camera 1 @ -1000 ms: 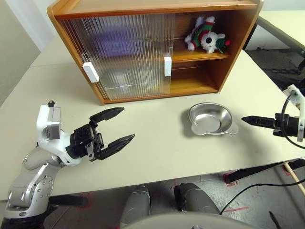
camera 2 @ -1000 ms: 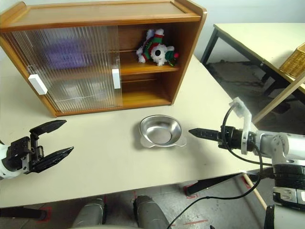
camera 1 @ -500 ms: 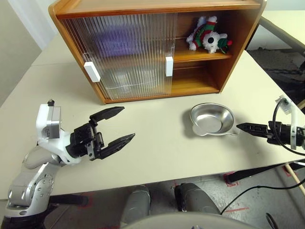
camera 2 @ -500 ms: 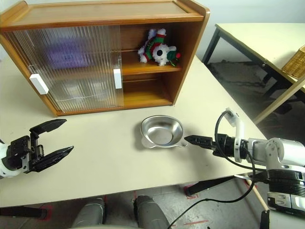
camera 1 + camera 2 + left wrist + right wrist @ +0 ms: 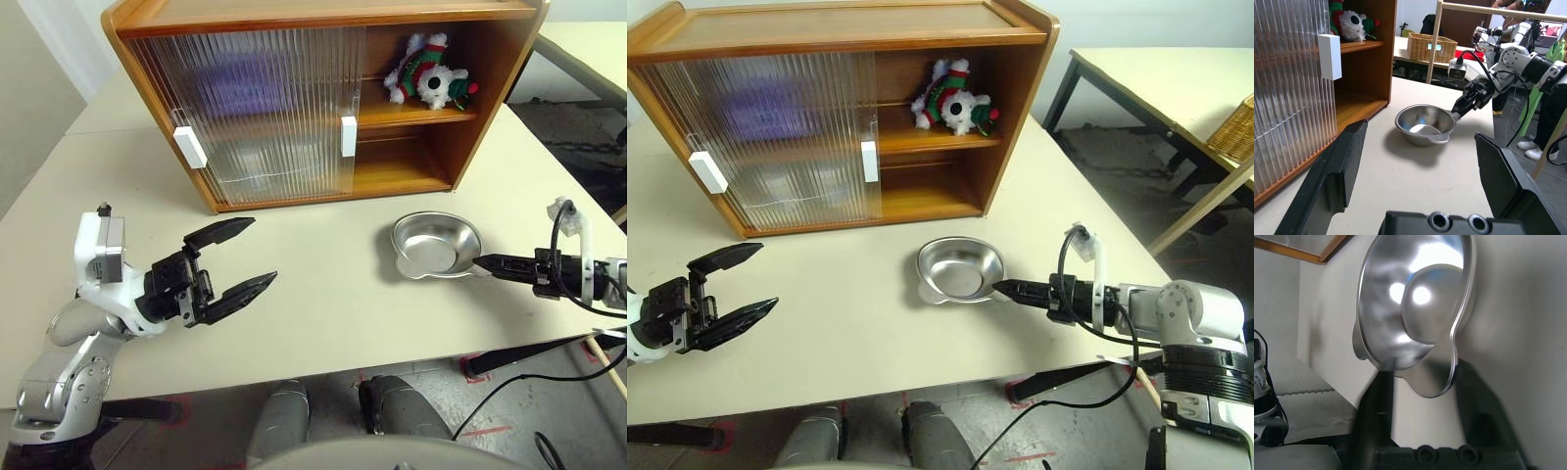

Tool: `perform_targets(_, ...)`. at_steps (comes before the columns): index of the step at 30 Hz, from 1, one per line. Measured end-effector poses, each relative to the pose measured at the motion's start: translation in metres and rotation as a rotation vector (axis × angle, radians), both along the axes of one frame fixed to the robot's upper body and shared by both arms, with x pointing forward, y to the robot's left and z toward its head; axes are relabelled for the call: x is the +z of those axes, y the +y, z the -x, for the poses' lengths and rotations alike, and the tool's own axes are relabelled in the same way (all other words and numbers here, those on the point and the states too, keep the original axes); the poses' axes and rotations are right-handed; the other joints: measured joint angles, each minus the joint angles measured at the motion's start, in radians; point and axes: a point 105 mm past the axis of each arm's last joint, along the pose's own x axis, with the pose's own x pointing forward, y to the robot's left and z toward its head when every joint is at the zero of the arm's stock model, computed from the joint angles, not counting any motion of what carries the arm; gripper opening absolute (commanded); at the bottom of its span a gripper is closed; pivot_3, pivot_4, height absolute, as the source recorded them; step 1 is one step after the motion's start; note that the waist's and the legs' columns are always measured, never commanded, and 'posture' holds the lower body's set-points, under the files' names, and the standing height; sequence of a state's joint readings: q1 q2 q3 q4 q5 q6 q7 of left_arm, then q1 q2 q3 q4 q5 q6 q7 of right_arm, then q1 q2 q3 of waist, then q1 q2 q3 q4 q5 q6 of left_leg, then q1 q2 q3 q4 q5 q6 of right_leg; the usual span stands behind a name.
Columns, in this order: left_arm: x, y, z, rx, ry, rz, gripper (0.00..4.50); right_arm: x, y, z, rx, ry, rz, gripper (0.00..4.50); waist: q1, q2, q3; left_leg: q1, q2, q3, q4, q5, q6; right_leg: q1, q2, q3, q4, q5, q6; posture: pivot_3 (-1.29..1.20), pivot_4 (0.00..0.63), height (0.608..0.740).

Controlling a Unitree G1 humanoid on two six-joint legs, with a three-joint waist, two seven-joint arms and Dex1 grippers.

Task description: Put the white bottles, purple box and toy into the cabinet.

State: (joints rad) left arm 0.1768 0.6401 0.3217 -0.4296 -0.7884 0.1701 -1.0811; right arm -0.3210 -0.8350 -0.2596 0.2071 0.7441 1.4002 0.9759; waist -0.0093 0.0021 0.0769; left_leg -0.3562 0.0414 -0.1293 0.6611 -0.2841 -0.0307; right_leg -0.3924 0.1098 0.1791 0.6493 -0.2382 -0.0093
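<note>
Toy [image 5: 429,74] is already on the upper shelf of the cabinet [image 5: 294,15], right side, door slid left. Behind the ribbed door we see a purple blur up top, probably the purple box; the white bottles we can't make out through the glass.

So those items look stowed or nearly so. Our right hand [image 5: 1011,288] is at the steel bowl [image 5: 435,243], fingertips at its near rim tab. From the wrist view the fingers sit either side of the tab, fairly narrow; we can't tell if they're actually clamped on it. Left hand [image 5: 240,261] hovers wide and empty over the desk [image 5: 323,304], well clear of everything.

Our read: the bowl is a task item, so the next move is either getting a firm pinch on the tab or backing off. Thin shiny rim, likely to slip.

Pale plain desk, nothing else on it. Another table with a wicker basket [image 5: 1431,47] stands beyond.
</note>
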Motion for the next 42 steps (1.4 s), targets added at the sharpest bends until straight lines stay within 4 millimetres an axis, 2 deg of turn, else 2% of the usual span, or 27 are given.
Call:
perform_targets(3,0.000,0.000,0.000,0.002,-0.001,0.000,4.50,0.005,0.002,-0.001,0.006,-0.015,-0.023,0.22,0.000,0.000,0.000,0.000,0.000,0.000,0.000,0.000,0.000,0.000,0.000,0.000,0.000,0.000,0.000,0.04,0.090,0.740)
perform_targets(4,0.000,0.000,0.000,0.003,-0.002,0.000,4.50,0.010,0.006,-0.003,0.021,-0.032,-0.049,0.01,0.000,0.000,0.000,0.000,0.000,0.000,0.000,0.000,0.000,0.001,0.000,0.000,0.000,0.000,0.000,0.04,0.090,0.740)
perform_targets(13,0.001,0.000,0.000,0.003,-0.007,-0.001,4.50,0.021,0.001,-0.003,-0.010,-0.025,-0.130,0.01,0.010,0.000,0.000,0.000,-0.001,0.000,0.001,0.000,0.000,0.001,-0.001,0.000,0.000,0.000,0.000,0.03,0.089,0.740)
perform_targets(18,0.001,0.001,-0.001,0.003,-0.012,-0.002,4.50,0.042,0.001,-0.016,-0.045,-0.046,-0.242,0.01,0.008,0.000,0.000,0.000,0.000,0.000,0.001,0.000,0.000,0.000,0.000,0.000,0.000,0.000,0.000,0.04,0.091,0.740)
perform_targets(22,0.001,0.001,-0.001,0.006,-0.013,-0.004,4.50,0.055,0.010,-0.030,-0.070,-0.086,-0.353,0.01,0.004,0.000,-0.001,0.001,0.001,0.000,0.001,0.000,0.000,0.000,0.000,0.000,0.001,0.001,0.000,0.05,0.092,0.740)
perform_targets(30,0.000,0.002,0.000,0.015,-0.009,-0.007,4.50,0.056,0.033,-0.058,-0.177,-0.126,-0.490,0.01,0.010,0.000,-0.001,0.000,0.001,-0.003,0.000,0.000,0.001,-0.001,-0.001,0.000,0.001,0.001,-0.001,0.06,0.087,0.740)
perform_targets(37,0.001,0.003,0.000,0.017,-0.011,-0.008,4.50,0.056,0.036,-0.082,-0.335,-0.152,-0.534,0.01,0.011,0.001,-0.001,0.000,0.001,-0.007,-0.001,-0.003,0.005,-0.002,-0.001,0.000,0.001,0.002,-0.002,0.05,0.082,0.740)
perform_targets(42,0.001,0.003,0.000,0.015,-0.013,-0.010,4.50,0.043,0.041,-0.095,-0.443,-0.137,-0.521,0.01,0.011,0.001,-0.001,0.000,0.001,-0.011,-0.001,-0.004,0.008,-0.003,0.000,0.000,0.001,0.002,-0.003,0.05,0.078,0.740)
